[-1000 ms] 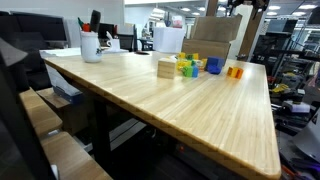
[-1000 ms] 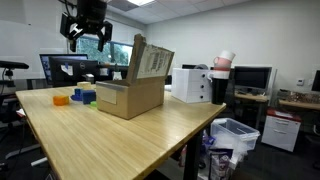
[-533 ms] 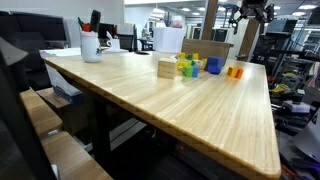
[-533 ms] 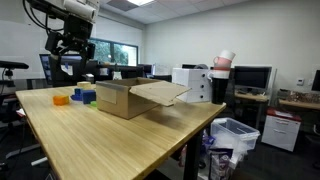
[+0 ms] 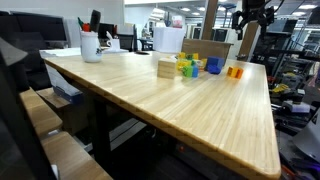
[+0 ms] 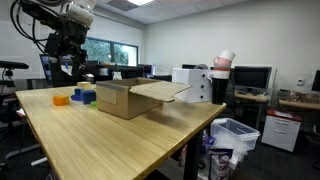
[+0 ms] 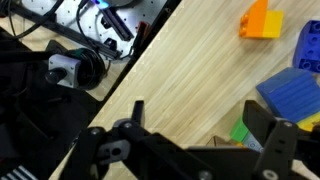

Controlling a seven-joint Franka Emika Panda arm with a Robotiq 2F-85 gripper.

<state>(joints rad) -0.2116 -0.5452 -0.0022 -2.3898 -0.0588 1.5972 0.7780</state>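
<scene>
Blue block lies flat, diagonal

Smooth pale wood table; glossy plastic blocks; matt cardboard box

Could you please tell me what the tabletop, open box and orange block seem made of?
The tabletop: probably bamboo or laminated wood, satin; pale parallel strips. The open box: matte brown cardboard, folded flaps. The orange block: likely plastic, uniform bright colour.
</scene>
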